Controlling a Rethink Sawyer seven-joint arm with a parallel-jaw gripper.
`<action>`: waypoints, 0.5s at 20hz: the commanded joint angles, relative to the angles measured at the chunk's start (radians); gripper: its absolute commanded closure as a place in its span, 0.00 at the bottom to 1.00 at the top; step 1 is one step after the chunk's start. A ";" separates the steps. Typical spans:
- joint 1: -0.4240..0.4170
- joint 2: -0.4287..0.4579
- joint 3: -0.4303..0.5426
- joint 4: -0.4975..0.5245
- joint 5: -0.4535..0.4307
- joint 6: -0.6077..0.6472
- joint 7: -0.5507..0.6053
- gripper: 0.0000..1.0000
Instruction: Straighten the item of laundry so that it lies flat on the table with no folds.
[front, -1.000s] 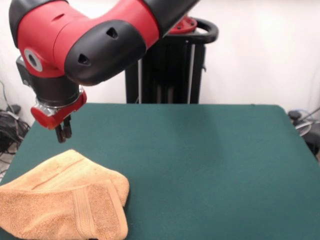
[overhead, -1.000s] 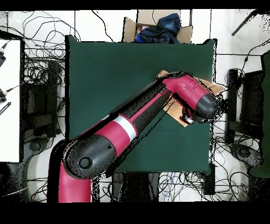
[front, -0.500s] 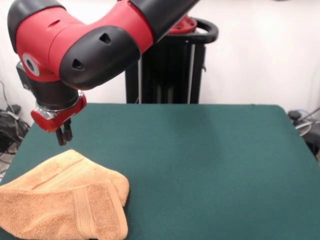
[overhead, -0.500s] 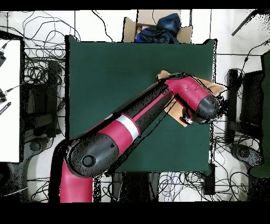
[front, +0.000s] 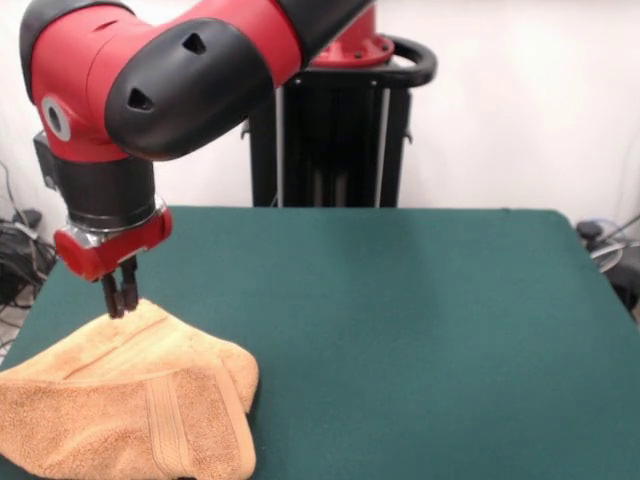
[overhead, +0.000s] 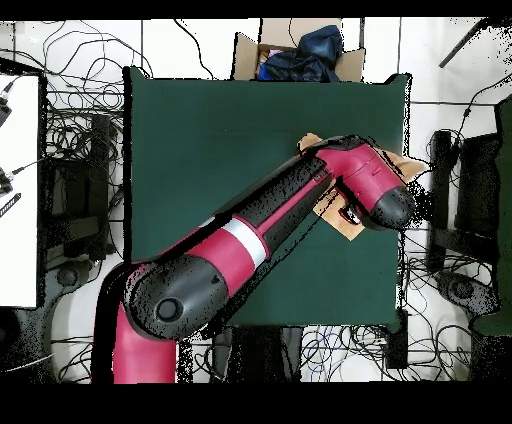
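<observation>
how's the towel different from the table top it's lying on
The towel is peach-tan and looped in texture; the table is dark green and smooth like felt. The towel is folded over itself in a bunched heap; the table lies flat. The towel covers only one area by a side edge; the table is far larger.

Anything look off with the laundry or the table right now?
The towel lies bunched and folded over itself at one side of the table, its edge seeming to overhang. The gripper sits at its peak. Nothing looks spilled or damaged.
</observation>
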 joint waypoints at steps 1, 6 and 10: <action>-0.027 0.040 0.160 -0.060 0.093 0.125 0.004 1.00; -0.038 0.078 0.152 -0.098 0.070 0.098 0.067 1.00; -0.050 0.124 0.143 -0.149 0.016 -0.008 0.158 1.00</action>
